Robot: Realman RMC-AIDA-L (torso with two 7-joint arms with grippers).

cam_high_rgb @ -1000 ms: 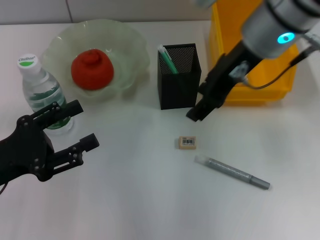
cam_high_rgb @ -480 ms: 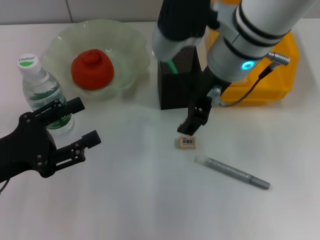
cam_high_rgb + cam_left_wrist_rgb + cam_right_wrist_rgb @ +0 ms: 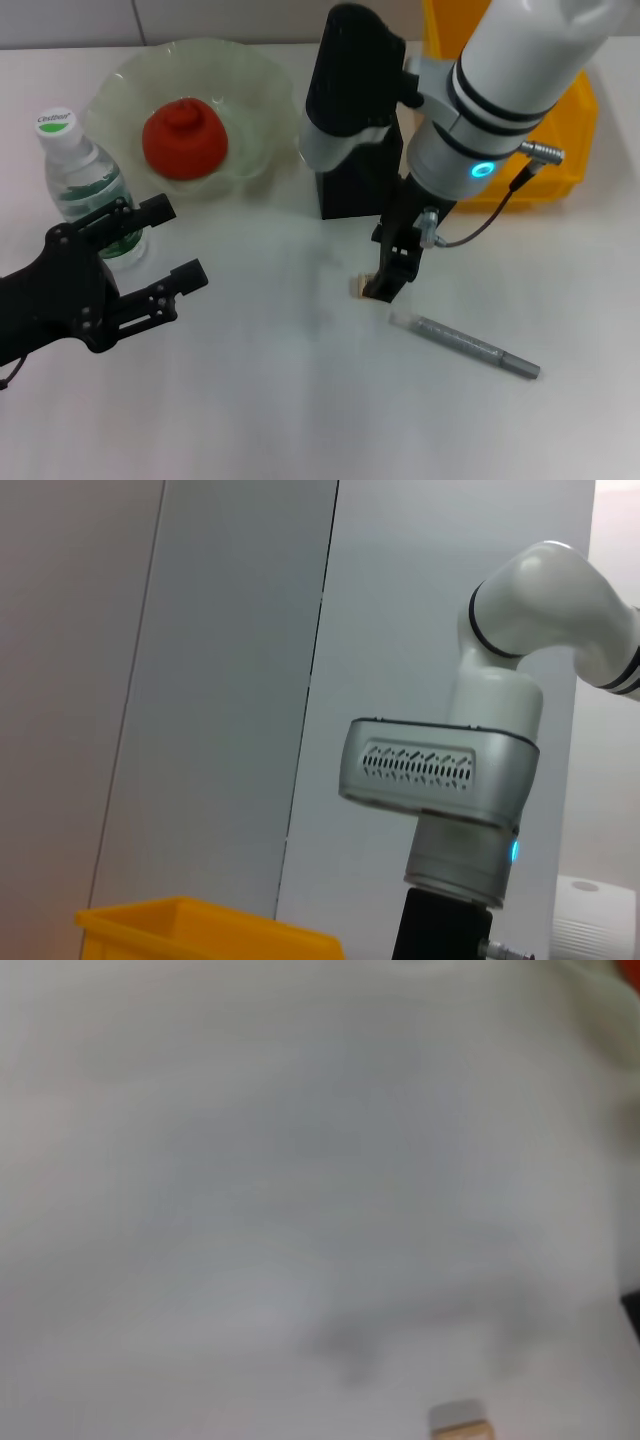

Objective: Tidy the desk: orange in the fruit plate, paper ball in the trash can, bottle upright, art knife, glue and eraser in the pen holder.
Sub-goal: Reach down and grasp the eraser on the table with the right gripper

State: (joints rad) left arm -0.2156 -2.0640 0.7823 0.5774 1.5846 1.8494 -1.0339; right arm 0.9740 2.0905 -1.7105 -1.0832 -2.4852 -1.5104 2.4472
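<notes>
Far left, the bottle is stood upright; green print on its white cap can't be read, nor the label. Near left, the left gripper is held idle w/ fingers spread wide, nothing in them. Beyond, the orange is sat in the fruit plate. Centre, the pen holder is mostly hidden by the arm. Step in hand is judged: eraser pickup. The right gripper is poised right over the eraser, almost covering it; it's part open. Next: grip it, lift, carry to the holder. Right, a grey pen-like tool lies unmarked; far right, the trash can.
</notes>
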